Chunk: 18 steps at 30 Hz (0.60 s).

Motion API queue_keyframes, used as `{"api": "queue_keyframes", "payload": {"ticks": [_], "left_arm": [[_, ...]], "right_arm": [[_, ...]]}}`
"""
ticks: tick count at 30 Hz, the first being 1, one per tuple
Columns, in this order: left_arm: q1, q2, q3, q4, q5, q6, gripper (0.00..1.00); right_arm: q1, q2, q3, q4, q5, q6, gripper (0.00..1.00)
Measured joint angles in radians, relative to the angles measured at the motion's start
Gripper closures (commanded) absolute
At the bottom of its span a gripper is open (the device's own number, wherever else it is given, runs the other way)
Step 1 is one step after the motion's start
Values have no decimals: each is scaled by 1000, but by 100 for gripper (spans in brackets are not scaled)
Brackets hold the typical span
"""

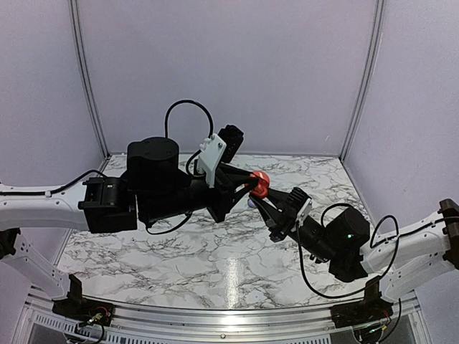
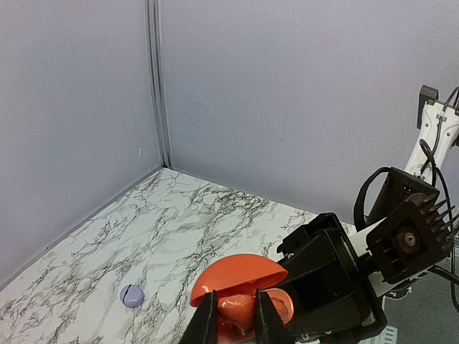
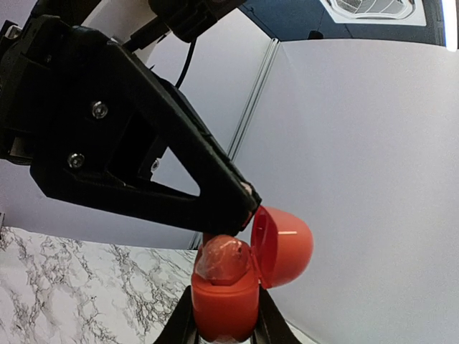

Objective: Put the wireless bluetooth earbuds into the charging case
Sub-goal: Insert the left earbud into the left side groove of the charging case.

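Both pincers meet in open air above the surface [image 2: 179,229], with the walls well clear. The right pincer [image 3: 224,326] clamps the charging case [image 3: 222,304] by its base, lid [image 3: 283,247] swung open. The left pincer [image 2: 235,299] pinches an earbud [image 2: 237,311] at the case mouth; its finger roots are cut off by the frame. The left wrist view shows a small purple piece [image 2: 131,294] to that pincer's left, which the right wrist view does not.

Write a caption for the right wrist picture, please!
Right jaws hold the open red case while left jaws set an earbud inside.
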Motion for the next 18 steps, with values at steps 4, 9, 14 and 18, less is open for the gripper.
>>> {"api": "queue_keyframes", "payload": {"ticks": [4,9,14,18], "left_arm": [[0,1,0,0,-4,0,91],[0,5,2,0,-14,-1,83],[-2,9,9,-5,-21,-3,80],[-2,10,12,-8,-21,-6,78]], "right_arm": [[0,0,0,0,2,12,100],[0,0,0,0,4,23,100],[0,0,0,1,6,31,100],[0,0,0,2,5,40,100]]}}
